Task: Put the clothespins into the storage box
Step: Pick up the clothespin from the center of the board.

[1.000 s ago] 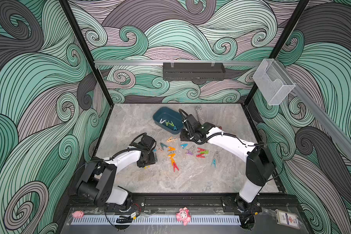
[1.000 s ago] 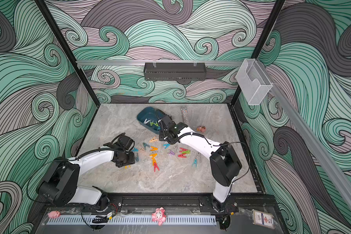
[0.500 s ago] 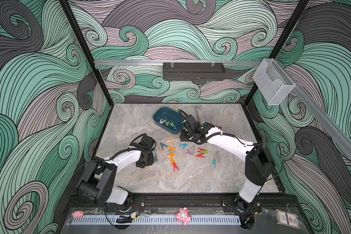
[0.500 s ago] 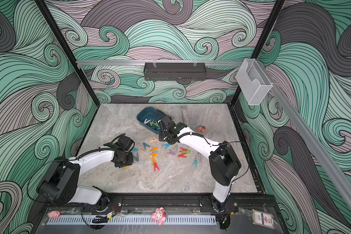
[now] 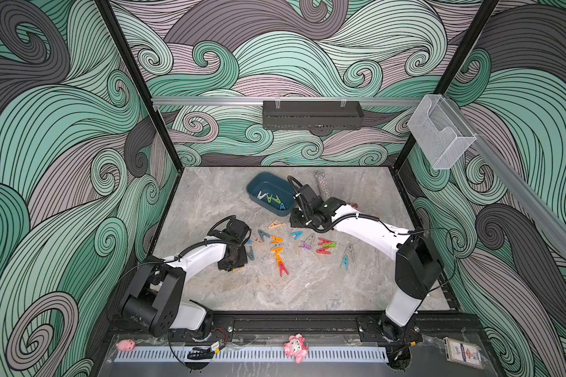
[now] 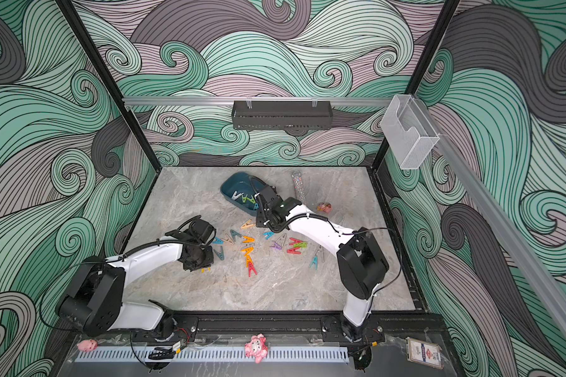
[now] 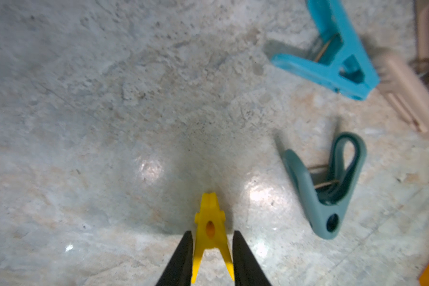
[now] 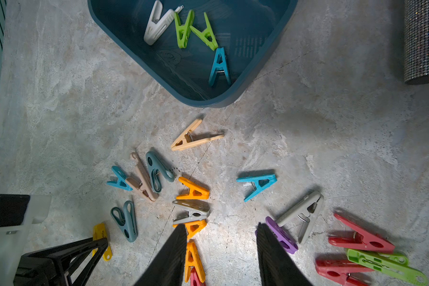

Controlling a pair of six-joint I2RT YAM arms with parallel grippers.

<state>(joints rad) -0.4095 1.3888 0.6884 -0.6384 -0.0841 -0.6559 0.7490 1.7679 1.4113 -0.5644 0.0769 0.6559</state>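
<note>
The dark teal storage box sits at the back middle of the table. Several clothespins lie in it: white, green and blue. Many more clothespins are scattered on the marble in front of it. My left gripper is down at the table, shut on a yellow clothespin by its legs. My right gripper hovers open beside the box's near corner, with nothing between its fingers.
A glittery tube lies right of the box, with a small pinkish lump beyond it. A black perforated tray and a clear holder hang on the walls. Pink toy figures sit on the front rail.
The left jaws have narrowed onto the yellow clothespin. The right arm has barely moved and its jaws stay as wide as before.
</note>
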